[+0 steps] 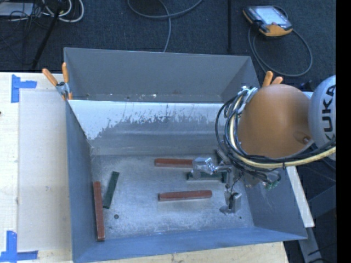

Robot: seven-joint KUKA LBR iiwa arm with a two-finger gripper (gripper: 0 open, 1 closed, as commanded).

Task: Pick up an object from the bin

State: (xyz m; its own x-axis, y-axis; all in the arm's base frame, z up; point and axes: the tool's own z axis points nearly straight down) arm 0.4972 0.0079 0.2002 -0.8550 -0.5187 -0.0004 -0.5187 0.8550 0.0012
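— Where are the fingers seen?

— The gripper (219, 184) is seen low over the floor of the bin (164, 86), toward its right wall. The fingers (207, 165) are spread wide. One metal tip lies farther back and the other nearer the front wall, and nothing is held between them.

— Which thing lies nearest?

— A dark green bar, partly under the back tip, is nearest, with a brown bar on either side of it. The middle brown bar (185, 195) lies flat, running left to right, and its right end stops just short of the gap between the tips. The upper brown bar (173, 161) lies roughly parallel, farther back, with its right end just beside the back tip. Whether contact is made there cannot be told.

— And the room around?

— Bare floor is seen left of both brown bars, but the dark green bar lies between them at their right ends. The front tip stands near the foot of the sloped right wall. Well apart, by the left wall, a long brown bar (98, 210) lies along the wall's foot. Another dark green bar (111, 189) lies tilted just beside it.
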